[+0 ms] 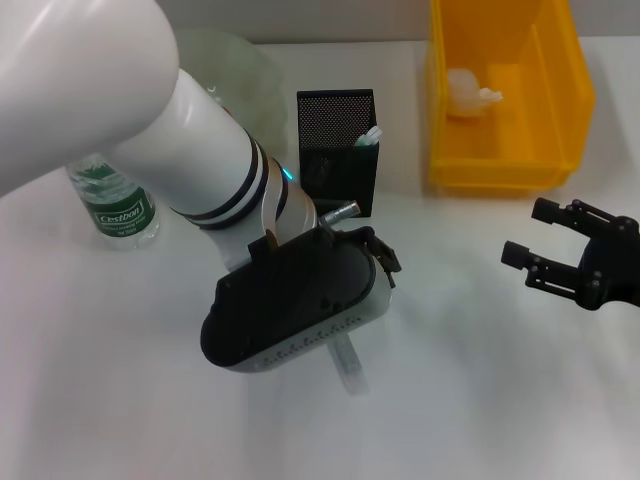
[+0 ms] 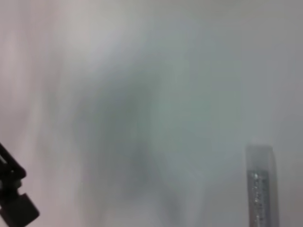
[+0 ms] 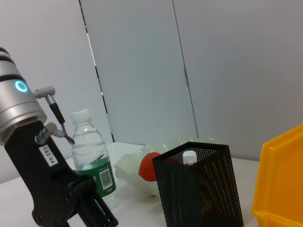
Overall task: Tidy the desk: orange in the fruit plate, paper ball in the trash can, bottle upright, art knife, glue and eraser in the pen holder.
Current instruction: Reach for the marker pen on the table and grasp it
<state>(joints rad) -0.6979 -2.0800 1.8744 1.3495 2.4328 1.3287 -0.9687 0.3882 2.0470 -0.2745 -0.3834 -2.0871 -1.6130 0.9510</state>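
The left arm's white forearm and black wrist housing fill the foreground, and the left gripper (image 1: 345, 345) hangs low over the art knife (image 1: 349, 366), a slim translucent grey stick lying flat on the white desk (image 1: 470, 400) at about 6 o'clock of the pen holder (image 1: 337, 150); its fingers are apart. The knife looks light, stiff and smooth-cased, likely slippery, so I would pinch it across its narrow mid-body. The black mesh holder already has a white-capped glue (image 1: 368, 137) in it. At its 9 o'clock a clear water bottle (image 1: 112, 205) stands upright; the orange (image 3: 149, 166) rests in the pale fruit plate (image 1: 240, 70). The paper ball (image 1: 470, 92) lies in the yellow bin (image 1: 560, 110). The right gripper (image 1: 548, 243) waits at 4 o'clock, jaws apart, empty.
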